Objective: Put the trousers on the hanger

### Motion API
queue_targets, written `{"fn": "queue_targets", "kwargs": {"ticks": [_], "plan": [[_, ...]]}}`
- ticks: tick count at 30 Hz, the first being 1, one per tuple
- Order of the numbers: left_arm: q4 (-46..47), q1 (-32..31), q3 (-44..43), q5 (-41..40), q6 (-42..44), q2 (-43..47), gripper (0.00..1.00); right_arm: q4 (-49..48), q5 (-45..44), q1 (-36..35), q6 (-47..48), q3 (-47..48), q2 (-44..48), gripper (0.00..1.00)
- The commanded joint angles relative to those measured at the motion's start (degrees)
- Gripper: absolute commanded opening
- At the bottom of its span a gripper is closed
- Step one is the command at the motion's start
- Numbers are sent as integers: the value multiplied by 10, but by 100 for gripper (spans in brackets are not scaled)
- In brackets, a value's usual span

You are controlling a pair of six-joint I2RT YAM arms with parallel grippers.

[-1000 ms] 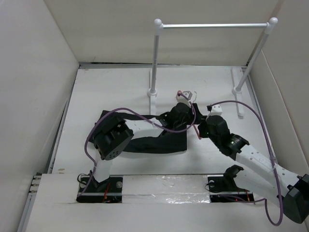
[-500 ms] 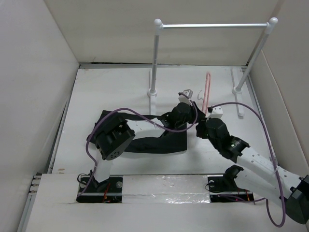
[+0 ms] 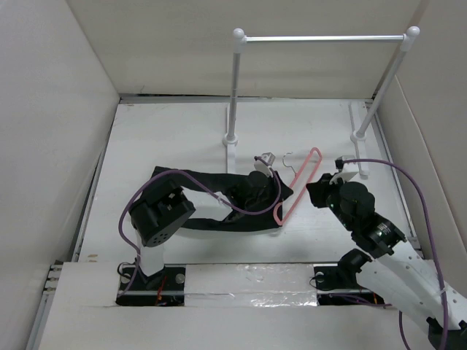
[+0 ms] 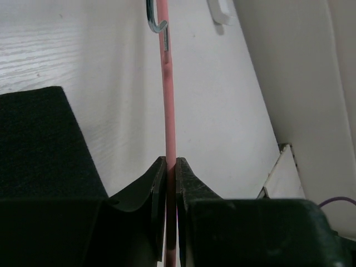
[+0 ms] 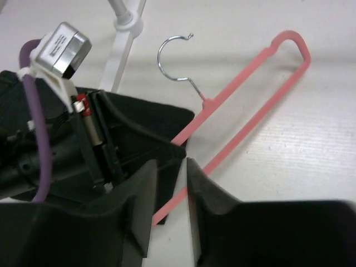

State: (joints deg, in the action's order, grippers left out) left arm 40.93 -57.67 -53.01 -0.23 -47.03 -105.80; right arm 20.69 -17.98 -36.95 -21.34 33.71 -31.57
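Top view: the trousers (image 3: 211, 221) lie flat on the surface (image 3: 168, 138) at centre-left, and the hanger (image 3: 299, 182) slants at their right edge.
Left wrist view: the left gripper (image 4: 171, 167) has its jaws pinching the pink bar.
Right wrist view: the right gripper (image 5: 172, 164) has its jaws spread and grips nothing.
The hanger is held and the trousers are not yet on it; next, a leg probably has to be fed through the triangle

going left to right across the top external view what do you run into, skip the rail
the trousers → the left gripper, shut on the hanger → the hanger → the right gripper, jaws apart
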Motion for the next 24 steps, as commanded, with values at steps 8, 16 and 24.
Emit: {"fn": "queue_targets", "kwargs": {"ticks": [8, 16, 24], "plan": [[120, -34, 41, -13, -8, 65, 0, -163, 159, 119, -28, -36, -141, 65], [179, -53, 80, -39, -28, 54, 0, -253, 242, 160, -57, -93, -183, 71], [176, -69, 83, -35, -17, 60, 0, -351, 298, 185, -83, -120, -226, 46]]}}
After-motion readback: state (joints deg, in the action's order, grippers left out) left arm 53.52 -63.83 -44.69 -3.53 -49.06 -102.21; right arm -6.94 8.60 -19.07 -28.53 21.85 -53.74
